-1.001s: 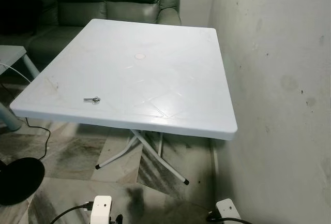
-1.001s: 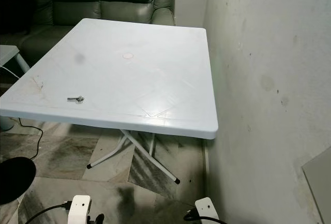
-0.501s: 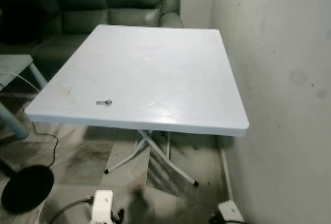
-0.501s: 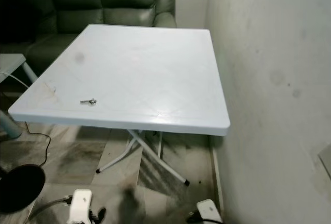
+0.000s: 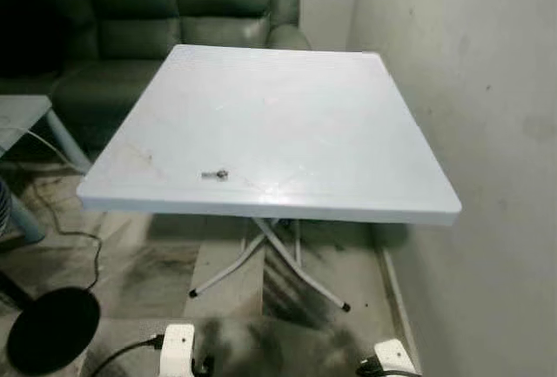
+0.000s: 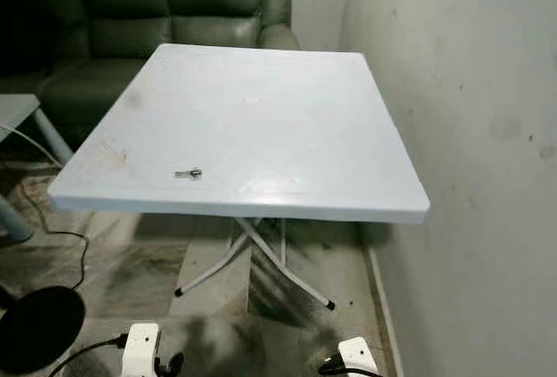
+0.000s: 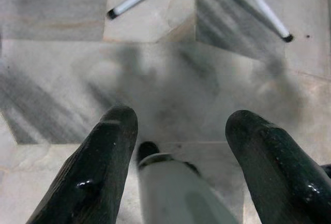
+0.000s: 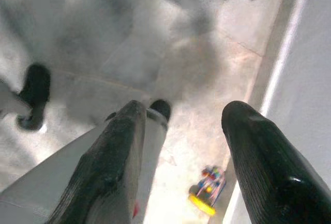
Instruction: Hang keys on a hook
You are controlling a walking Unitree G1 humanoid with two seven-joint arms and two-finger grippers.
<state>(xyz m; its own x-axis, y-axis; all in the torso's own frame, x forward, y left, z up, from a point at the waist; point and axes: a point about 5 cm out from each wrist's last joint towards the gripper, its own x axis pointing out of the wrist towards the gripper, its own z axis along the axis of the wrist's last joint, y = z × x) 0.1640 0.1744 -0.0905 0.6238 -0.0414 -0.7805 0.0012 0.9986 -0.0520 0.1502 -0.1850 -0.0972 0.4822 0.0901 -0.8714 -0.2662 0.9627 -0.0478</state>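
Looking through your left eye view: one white folding surface [image 5: 287, 124] stands against the wall [image 5: 487, 133], a green sofa [image 5: 174, 11] behind its far edge. The keys [image 5: 215, 174] lie flat on the surface, near its front edge and toward its left corner, touching nothing else. Below the surface, crossed white legs [image 5: 270, 259] rest on the marble floor [image 5: 139, 264]. A round black base [image 5: 52, 340] sits on the floor left of the surface, a black cable [image 5: 70, 229] trailing beside it.

Right eye view: same items. The keys [image 6: 188, 173] show as a small metal piece near the surface's front edge. Your two white wrist housings sit low, in front of the surface.

Left wrist view: your left hand [image 7: 178, 146] hangs over the floor, fingers [image 7: 98, 177] spread apart, nothing between them.

Right wrist view: your right hand [image 8: 181, 136] hangs likewise, fingers [image 8: 264, 177] parted and empty; a small colourful toy [image 8: 207, 188] lies on the floor beside the wall's base.
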